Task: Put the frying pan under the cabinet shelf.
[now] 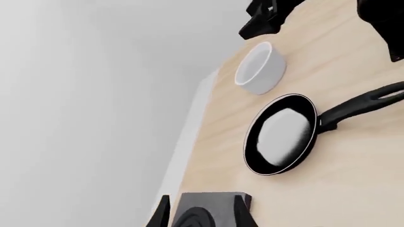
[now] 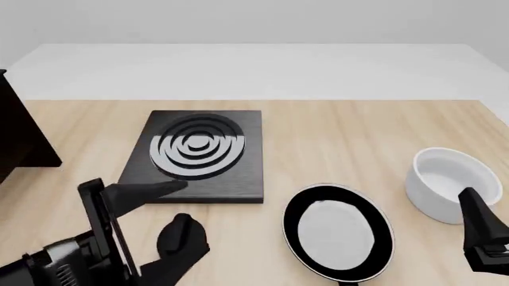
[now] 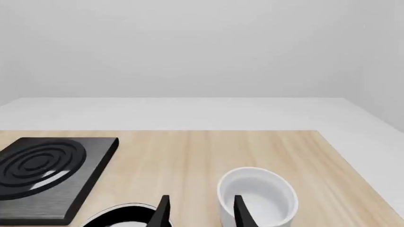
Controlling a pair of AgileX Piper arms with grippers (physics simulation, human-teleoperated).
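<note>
Resting free on the table, the frying pan is lying ahead and to the right of the left gripper and to the left of the right gripper. Neither gripper is touching it, so no part of the task is judged complete: the grasp, the carry and the placement are all outstanding.

Going left to right in the front view:

1. The cabinet shelf is standing at the far left edge, well ahead and to the left of the left gripper. Only a dark panel is showing.
2. The left gripper is hanging low with its jaws spread wide and nothing between them.
3. The stove plate is lying just ahead of the left gripper.
4. The pan is sitting between the two arms, well apart from the cabinet.
5. The white bowl is standing just ahead of the right gripper, which is cut by the frame edge.

Differences between views:

- The left wrist view is showing the pan's handle, which the front view is cropping.
- The right wrist view is showing the right gripper with jaws parted and empty, the bowl just beyond them.
- Only the front view is showing the cabinet.
</note>
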